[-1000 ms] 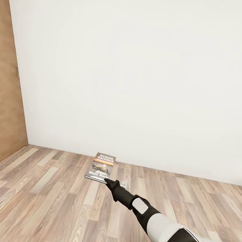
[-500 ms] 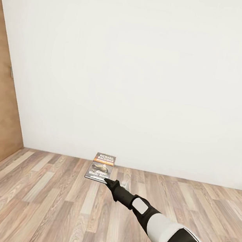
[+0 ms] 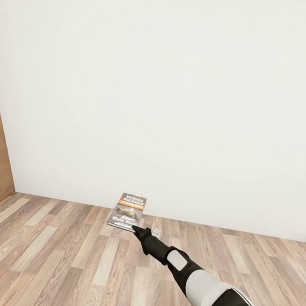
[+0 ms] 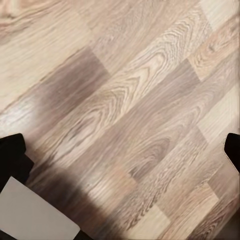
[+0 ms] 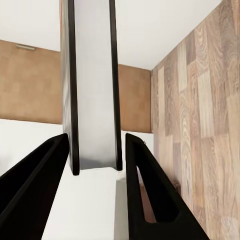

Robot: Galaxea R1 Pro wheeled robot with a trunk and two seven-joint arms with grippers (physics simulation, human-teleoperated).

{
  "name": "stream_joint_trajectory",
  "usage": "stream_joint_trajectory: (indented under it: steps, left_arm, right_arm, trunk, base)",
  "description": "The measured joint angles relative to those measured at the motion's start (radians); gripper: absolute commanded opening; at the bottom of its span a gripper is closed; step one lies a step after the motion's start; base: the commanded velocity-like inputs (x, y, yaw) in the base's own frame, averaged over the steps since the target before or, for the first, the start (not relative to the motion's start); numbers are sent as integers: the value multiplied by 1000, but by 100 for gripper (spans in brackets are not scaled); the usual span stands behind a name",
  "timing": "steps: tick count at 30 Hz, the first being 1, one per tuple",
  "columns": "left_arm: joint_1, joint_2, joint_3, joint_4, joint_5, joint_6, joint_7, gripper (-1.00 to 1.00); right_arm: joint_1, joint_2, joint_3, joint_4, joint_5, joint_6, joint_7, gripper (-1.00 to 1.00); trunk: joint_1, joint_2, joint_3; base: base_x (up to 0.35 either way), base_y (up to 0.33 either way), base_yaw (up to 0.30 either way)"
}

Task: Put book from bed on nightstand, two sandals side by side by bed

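Right gripper (image 3: 135, 229) held the book (image 3: 128, 212) clamped by its edge, aloft over the floor (image 3: 54, 256) facing a wall (image 3: 182, 103); left gripper (image 4: 120, 165) seemingly spread, empty. Book was lifted, unplaced; sandals remained.

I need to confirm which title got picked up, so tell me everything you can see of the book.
The book is a thin paperback with a dark cover: white "RICHARD BACHMAN" at the top, an orange band beneath, a dim picture and white lettering lower down. It is held in the air before the white wall, cover tilted up toward the head camera. The right gripper pinches its lower corner; in the right wrist view it stands edge-on between the fingers, pale pages framed by dark covers.
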Motion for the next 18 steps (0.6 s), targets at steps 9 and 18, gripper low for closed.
stream_joint_trajectory:
  steps: [9,18]
  left_arm:
    - [0,0,0,0,0,1,0,100]
    - [0,0,0,0,0,1,1,100]
  right_arm:
    - [0,0,0,0,0,1,0,-100]
    - [0,0,0,0,0,0,-1,-100]
  trunk:
    - [0,0,0]
    - [0,0,0]
  base:
    - [290,16,-156]
    - [295,109,-199]
